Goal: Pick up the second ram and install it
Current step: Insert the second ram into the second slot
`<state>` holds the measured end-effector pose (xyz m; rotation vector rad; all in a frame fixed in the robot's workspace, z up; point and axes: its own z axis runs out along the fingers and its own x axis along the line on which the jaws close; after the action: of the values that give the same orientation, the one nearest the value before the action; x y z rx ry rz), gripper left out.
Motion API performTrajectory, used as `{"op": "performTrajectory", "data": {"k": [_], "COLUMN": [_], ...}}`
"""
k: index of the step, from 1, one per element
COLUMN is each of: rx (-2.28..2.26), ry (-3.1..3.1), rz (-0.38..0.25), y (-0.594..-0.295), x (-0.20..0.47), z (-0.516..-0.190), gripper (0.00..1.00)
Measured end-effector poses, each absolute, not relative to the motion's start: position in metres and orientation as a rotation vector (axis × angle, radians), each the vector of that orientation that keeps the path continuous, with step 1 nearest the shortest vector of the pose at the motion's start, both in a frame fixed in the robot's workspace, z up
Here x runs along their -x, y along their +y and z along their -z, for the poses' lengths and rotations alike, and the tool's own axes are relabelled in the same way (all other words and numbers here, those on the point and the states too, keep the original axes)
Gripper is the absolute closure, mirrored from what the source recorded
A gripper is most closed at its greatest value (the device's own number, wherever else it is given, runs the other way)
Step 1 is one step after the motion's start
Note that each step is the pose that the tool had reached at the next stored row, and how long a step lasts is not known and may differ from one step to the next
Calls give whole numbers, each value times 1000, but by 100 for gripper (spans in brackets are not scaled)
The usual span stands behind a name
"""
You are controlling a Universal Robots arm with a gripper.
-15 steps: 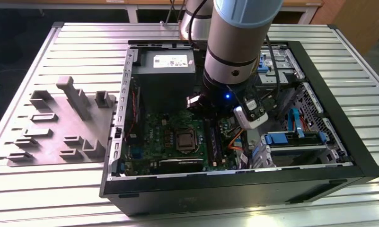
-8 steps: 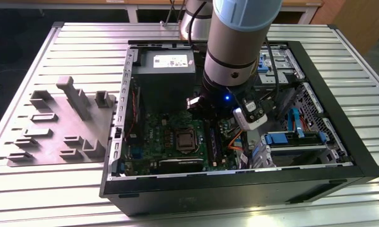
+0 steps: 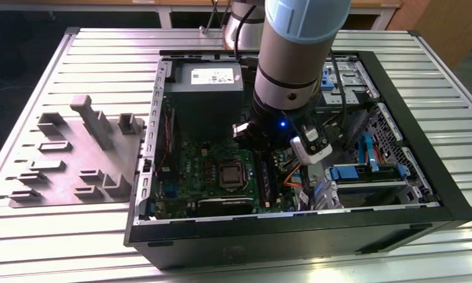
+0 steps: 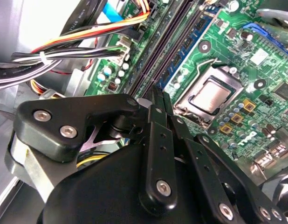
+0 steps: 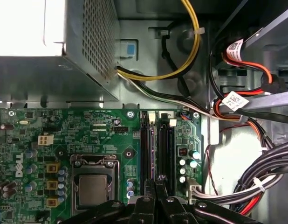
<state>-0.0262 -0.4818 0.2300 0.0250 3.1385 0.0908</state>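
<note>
Your gripper down inside case, fingers pinched narrow on blue memory stick, it seems. Stick stands edge-up among slots beside processor socket, upright so it seats straight.

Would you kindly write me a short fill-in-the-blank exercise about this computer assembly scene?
The end effector is down at the memory slots on the ___ motherboard.
The grey fixture lies on the exterior view's ___ of the computer case.
Beside the slots sits the square ___ socket.
Missing words: green; left; processor.
</note>
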Motion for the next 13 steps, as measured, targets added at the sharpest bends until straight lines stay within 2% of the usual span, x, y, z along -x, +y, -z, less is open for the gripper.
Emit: {"op": "performTrajectory", "data": {"k": [13], "rx": [-24], "ry": [3138], "rz": [-96], "y": [-482], "x": [27], "z": [-227], "gripper": [88]}}
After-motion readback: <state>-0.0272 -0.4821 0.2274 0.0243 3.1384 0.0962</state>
